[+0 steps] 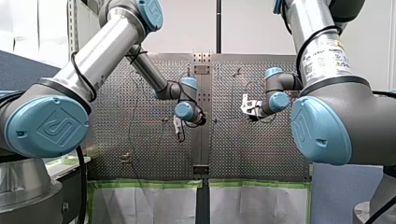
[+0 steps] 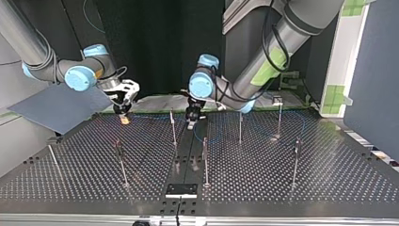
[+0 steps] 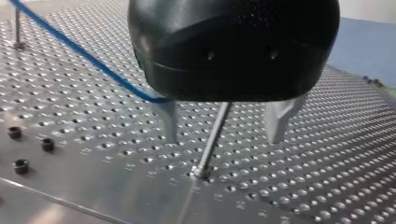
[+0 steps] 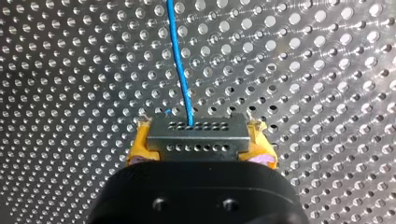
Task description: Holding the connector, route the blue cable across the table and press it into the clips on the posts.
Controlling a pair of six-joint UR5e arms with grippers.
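Observation:
In the right wrist view my right gripper (image 4: 200,122) is shut on a grey connector (image 4: 196,138), held between its yellow pads (image 4: 140,144). The blue cable (image 4: 180,60) runs from the connector's face away over the perforated table. In the top view this gripper (image 2: 124,116) hangs low at the far left. My left gripper (image 3: 224,137) stands open, its metal fingers (image 3: 170,123) on either side of a thin post (image 3: 212,140). The cable (image 3: 93,60) passes against one finger. In the top view my left gripper (image 2: 190,120) is near the middle, beside a post (image 2: 173,127).
Several thin upright posts (image 2: 240,127) stand across the perforated table (image 2: 329,179), some carrying the blue cable (image 2: 256,114) along the far side. A black plate (image 2: 181,189) lies at the near middle edge. Small bolts (image 3: 46,144) sit beside my left gripper.

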